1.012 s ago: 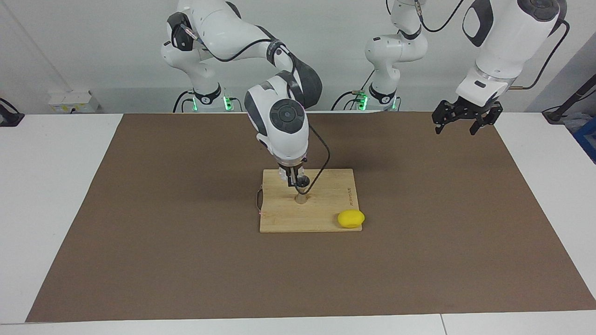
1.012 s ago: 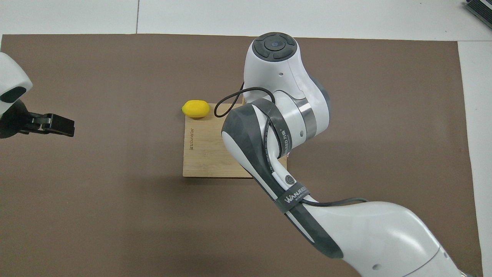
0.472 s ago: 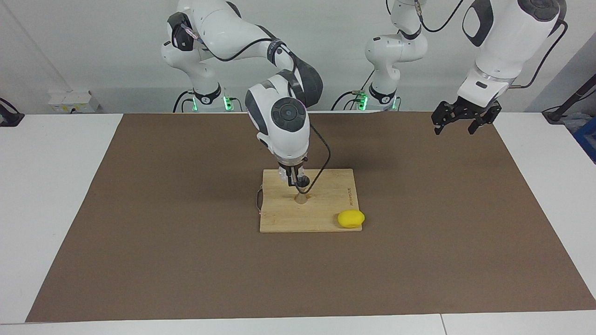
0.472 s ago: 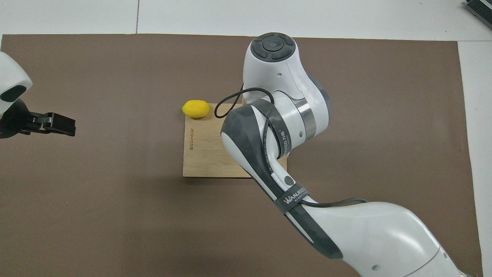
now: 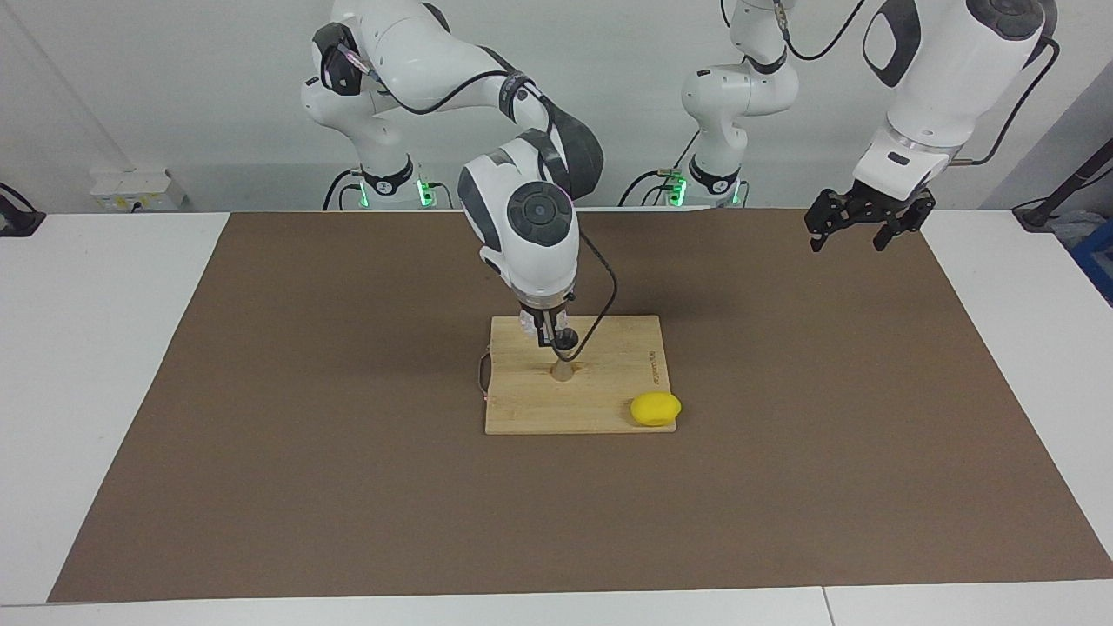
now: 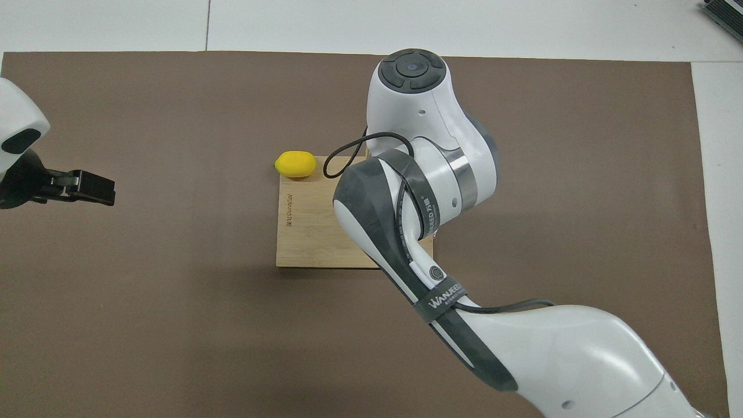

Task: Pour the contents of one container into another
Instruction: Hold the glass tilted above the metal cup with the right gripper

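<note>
**Right gripper holds glass cup over the jigger on the board**

The right gripper hangs over the middle of the wooden cutting board, its fingers clenched on a small clear glass cup, which shows as a pale, textured shape at the side of the fingers. Whether the cup is tilted cannot be made out. Directly under the gripper stands the metal jigger, upright on the board; only its lower cone and narrow waist are plain to see, and its top lies close below the fingertips. In the overhead view the right arm's wrist covers the gripper, the cup and the jigger.

A black cable loops from the wrist down past the gripper. A dark strap on the right arm's forearm reads "WANUEED", as best it can be read, and smaller lettering runs along a second strap nearer the wrist, too small to read.

The board carries a line of burnt-in writing along its edge toward the left arm's end, not legible. A yellow lemon rests on the board's corner at that same end, farther from the robots than the jigger and apart from it. The board lies on a brown mat that covers the white table.

The left gripper waits in the air over the mat's edge at the left arm's end, well apart from the board, fingers spread and holding nothing.
</note>
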You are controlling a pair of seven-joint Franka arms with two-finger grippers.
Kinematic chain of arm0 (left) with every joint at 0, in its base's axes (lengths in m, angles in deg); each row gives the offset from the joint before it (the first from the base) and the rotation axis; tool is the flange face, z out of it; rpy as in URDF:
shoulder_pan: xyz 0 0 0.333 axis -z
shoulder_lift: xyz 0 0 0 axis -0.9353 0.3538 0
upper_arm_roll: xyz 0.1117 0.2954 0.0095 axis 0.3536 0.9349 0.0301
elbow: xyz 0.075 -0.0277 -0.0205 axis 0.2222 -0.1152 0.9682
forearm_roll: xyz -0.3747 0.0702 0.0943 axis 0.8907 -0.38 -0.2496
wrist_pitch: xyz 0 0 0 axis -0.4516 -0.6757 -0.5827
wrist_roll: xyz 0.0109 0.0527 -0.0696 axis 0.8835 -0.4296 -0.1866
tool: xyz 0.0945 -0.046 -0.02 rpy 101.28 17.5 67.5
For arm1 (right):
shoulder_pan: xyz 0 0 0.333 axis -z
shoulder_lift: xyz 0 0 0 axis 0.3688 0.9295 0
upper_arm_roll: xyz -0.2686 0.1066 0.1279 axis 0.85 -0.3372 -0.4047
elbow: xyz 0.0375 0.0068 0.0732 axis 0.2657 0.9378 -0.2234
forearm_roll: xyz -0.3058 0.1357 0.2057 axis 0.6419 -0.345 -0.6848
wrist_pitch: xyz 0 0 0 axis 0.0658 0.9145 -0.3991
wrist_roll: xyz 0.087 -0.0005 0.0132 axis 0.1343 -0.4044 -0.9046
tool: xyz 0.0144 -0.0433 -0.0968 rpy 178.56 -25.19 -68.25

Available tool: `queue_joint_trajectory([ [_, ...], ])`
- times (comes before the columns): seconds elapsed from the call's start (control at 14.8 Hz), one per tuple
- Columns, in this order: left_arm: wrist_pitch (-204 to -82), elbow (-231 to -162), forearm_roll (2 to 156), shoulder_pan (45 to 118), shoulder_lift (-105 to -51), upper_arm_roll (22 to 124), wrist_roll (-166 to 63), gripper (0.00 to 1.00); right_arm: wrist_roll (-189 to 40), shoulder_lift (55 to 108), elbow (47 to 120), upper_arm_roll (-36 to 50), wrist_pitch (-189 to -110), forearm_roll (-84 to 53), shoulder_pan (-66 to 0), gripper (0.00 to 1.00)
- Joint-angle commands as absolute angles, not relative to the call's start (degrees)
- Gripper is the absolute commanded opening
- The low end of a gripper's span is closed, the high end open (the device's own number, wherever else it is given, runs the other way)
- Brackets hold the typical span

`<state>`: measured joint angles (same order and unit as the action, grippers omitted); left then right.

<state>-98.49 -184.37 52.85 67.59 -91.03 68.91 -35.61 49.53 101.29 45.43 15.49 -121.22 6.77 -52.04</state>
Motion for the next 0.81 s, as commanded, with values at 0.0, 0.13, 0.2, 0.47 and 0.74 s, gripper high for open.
queue_joint_trajectory([
  [0.0,-98.48,-184.03,53.29,67.96,-91.09,69.02,-35.53,1.0,51.36,102.51,43.01,14.67,-119.84,8.76,-51.88,0.0],
  [0.13,-98.31,-184.03,53.29,67.87,-91.18,69.02,-35.71,1.0,51.36,102.51,43.1,14.67,-119.84,8.85,-51.88,0.0],
  [0.2,-98.22,-184.03,53.29,67.79,-91.18,69.02,-35.8,1.0,51.36,102.51,43.1,14.67,-119.84,8.76,-51.88,0.0],
  [0.47,-97.95,-184.03,53.29,67.26,-91.18,69.1,-35.8,1.0,51.45,102.34,43.18,14.58,-120.8,8.33,-51.88,0.0],
  [0.74,-97.87,-184.03,53.29,67.17,-91.18,69.1,-35.8,1.0,50.84,101.55,43.45,14.58,-122.65,7.97,-51.0,0.0],
])
